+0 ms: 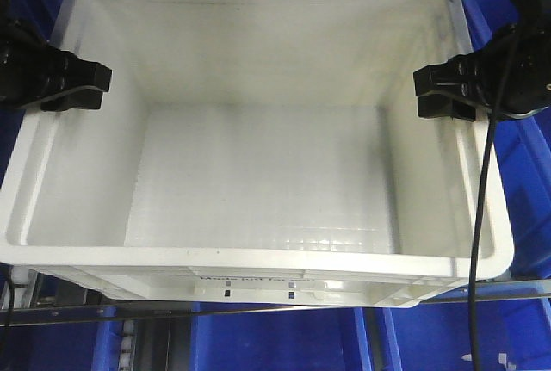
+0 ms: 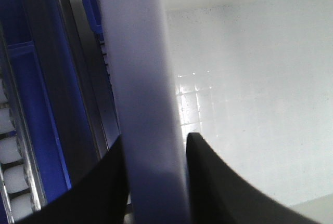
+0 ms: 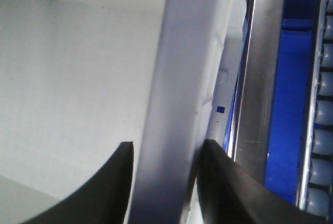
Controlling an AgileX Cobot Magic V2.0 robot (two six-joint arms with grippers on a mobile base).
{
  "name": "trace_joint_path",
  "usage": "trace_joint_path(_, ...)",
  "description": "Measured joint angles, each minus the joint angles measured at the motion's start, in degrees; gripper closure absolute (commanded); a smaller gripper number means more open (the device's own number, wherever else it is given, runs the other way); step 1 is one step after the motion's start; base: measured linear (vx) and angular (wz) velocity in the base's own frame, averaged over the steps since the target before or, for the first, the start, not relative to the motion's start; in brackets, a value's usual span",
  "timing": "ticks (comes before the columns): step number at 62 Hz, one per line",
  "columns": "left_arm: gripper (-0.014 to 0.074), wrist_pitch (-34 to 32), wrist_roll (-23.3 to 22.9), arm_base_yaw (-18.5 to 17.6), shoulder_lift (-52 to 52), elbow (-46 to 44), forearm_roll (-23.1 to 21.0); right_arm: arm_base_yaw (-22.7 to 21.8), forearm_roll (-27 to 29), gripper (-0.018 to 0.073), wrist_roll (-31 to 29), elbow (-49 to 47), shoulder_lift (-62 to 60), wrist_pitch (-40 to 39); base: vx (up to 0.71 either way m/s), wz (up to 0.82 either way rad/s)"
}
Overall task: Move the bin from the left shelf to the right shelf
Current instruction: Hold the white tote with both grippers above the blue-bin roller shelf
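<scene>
We hold the bin (image 1: 258, 173) by its two short sides, and it fills nearly the whole front view. It is empty, with its open top towards the camera and its printed near wall (image 1: 250, 283) at the lower edge.

The left gripper (image 1: 86, 89) sits on the bin's left rim, towards the far end. In the left wrist view its dark fingers (image 2: 208, 182) straddle the thick rolled rim (image 2: 140, 78), one inside the bin and one outside. The jaws are closed against the rim.

The right gripper (image 1: 426, 94) takes the bin's right rim at the matching spot. Its fingers (image 3: 112, 187) pinch that rim in the same way, one on each side of the wall.

We judge this mirrored hold to be deliberate. A wide tote cannot be carried by one arm, and equal grips on opposite rims should keep it level and stop it from twisting as we shift it sideways.

Blue bins (image 1: 516, 182) crowd around the bin on the left, the right and the far side, and more lie below its near wall. A metal shelf rail (image 1: 491, 292) runs under the bin's near right corner. Beyond the bin's right wall we also see a steel upright (image 3: 260, 78) and a row of rollers (image 3: 320, 109).

From these views we cannot tell which shelf the bin is over, nor whether it rests on the rails or hangs just clear of them. We think the tight neighbours call for a careful, level traverse.
</scene>
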Motion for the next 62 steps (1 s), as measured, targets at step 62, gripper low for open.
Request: trace_joint_path(62, 0.0604, 0.0, 0.0, 0.0, 0.0, 0.0, 0.0, 0.0, 0.0, 0.0564, 0.0, 0.0, 0.0, 0.0, 0.0, 0.0)
